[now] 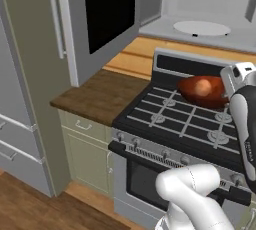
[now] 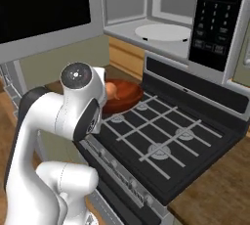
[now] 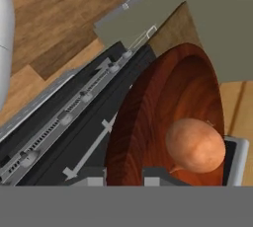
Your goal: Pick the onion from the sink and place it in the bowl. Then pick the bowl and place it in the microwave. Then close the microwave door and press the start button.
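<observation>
The bowl (image 3: 163, 122) — with the onion (image 3: 195, 145) inside — is pinched at its rim by the gripper (image 3: 123, 175) and carried above the stove's (image 1: 185, 124) back edge. Next, it must be lifted into the open microwave (image 2: 161, 13), onto the turntable plate (image 2: 162, 32).

base views flank stove (image 1: 185, 119), hand view — close

So the onion (image 1: 202, 87) sits in the bowl (image 1: 210, 96), bowl's over the stove (image 1: 180, 124) burners. Above the stove is the open microwave (image 2: 161, 28), its door (image 1: 100, 19) swung out left over the worktop (image 1: 97, 96).
</observation>
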